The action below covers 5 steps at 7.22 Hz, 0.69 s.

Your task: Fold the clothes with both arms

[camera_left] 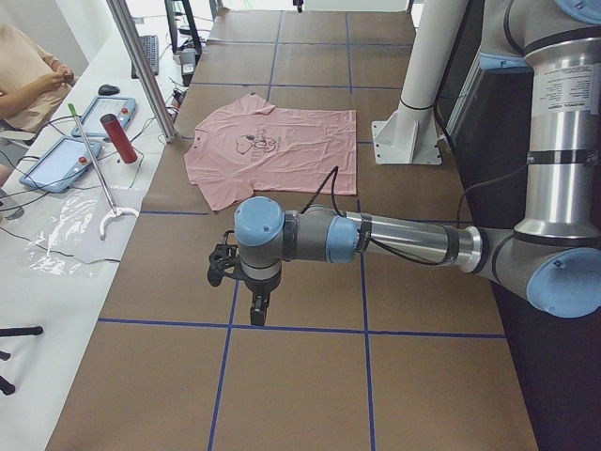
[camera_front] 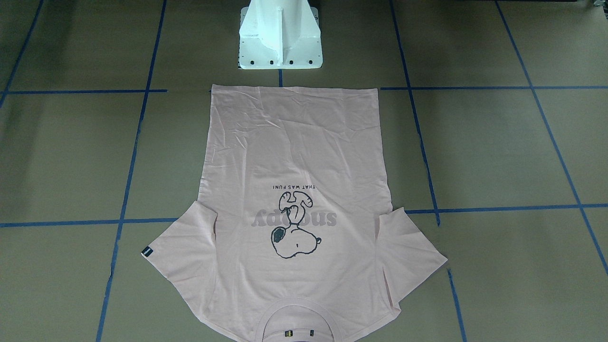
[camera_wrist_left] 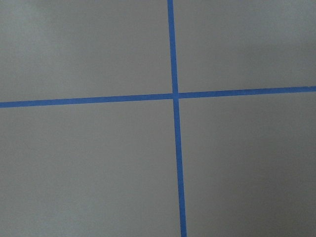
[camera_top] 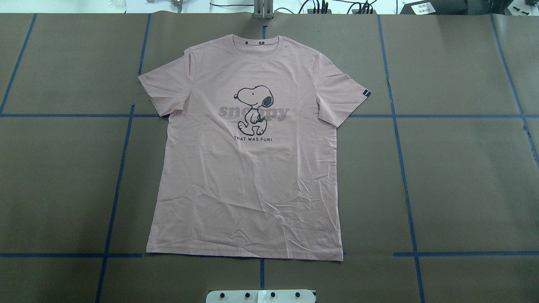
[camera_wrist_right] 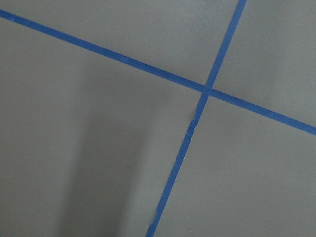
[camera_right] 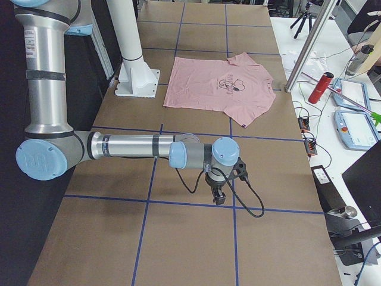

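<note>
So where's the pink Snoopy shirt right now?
The T-shirt lies flat, print up, mid-table in the overhead view, with its hem nearest the white pedestal base and its collar toward the far edge.

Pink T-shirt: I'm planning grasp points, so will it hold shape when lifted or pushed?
Probably floppy: the T-shirt lies flat with soft creases, so a lifted edge should drape. Likely light. Pushed, it would probably bunch, not slide whole.

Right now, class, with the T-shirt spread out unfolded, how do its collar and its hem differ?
The collar is curved and lies far from the robot's base; the hem is straight and lies near it. Fabric by the hem is creased, by the collar smoother. Both lie flat on the table.
</note>
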Motion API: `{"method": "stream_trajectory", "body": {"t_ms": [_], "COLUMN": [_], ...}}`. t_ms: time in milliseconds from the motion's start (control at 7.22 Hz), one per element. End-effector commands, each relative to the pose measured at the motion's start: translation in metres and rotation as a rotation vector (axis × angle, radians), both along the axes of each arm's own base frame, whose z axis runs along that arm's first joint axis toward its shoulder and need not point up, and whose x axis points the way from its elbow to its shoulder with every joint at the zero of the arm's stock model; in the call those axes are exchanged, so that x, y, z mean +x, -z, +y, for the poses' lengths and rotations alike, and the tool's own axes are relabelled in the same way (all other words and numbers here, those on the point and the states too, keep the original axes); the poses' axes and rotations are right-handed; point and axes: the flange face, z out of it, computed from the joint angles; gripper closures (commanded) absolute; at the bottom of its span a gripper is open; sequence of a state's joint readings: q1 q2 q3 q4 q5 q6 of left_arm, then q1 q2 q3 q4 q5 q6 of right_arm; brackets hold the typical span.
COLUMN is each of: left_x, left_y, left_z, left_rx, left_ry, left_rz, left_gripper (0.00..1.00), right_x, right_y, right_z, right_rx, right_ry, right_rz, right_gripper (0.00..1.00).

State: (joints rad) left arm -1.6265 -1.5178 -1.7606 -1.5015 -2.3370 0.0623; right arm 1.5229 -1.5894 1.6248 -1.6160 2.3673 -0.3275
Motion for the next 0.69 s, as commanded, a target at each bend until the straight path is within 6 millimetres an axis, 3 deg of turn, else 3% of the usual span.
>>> {"method": "stream_trajectory", "body": {"t_ms": [0, 277, 415, 554], "left_x": [0.0, 0.001, 0.002, 0.004], "left_y": [0.014, 0.022, 0.008, 0.021], "left_z": [0.001, -0.003, -0.001, -0.004], "left_rx": [0.029, 0.035, 0.003, 0.034], "left_ry": [0.001, 0.012, 0.018, 0.013], "left_rz": [0.007, 0.006, 0.028, 0.034], "left_gripper": [0.0, 0.0, 0.0, 0.0], "right_x": [0.0, 0.001, 0.001, 0.001], "right_y": [0.008, 0.016, 0.017, 0.028], "right_z": [0.0, 0.002, 0.006, 0.005], "right_rx": [0.02, 0.042, 0.037, 0.059], "right_ry": [0.001, 0.006, 0.0, -0.001], "right_rz": [-0.002, -0.006, -0.004, -0.007], "right_gripper": [0.0, 0.0, 0.0, 0.0]}}
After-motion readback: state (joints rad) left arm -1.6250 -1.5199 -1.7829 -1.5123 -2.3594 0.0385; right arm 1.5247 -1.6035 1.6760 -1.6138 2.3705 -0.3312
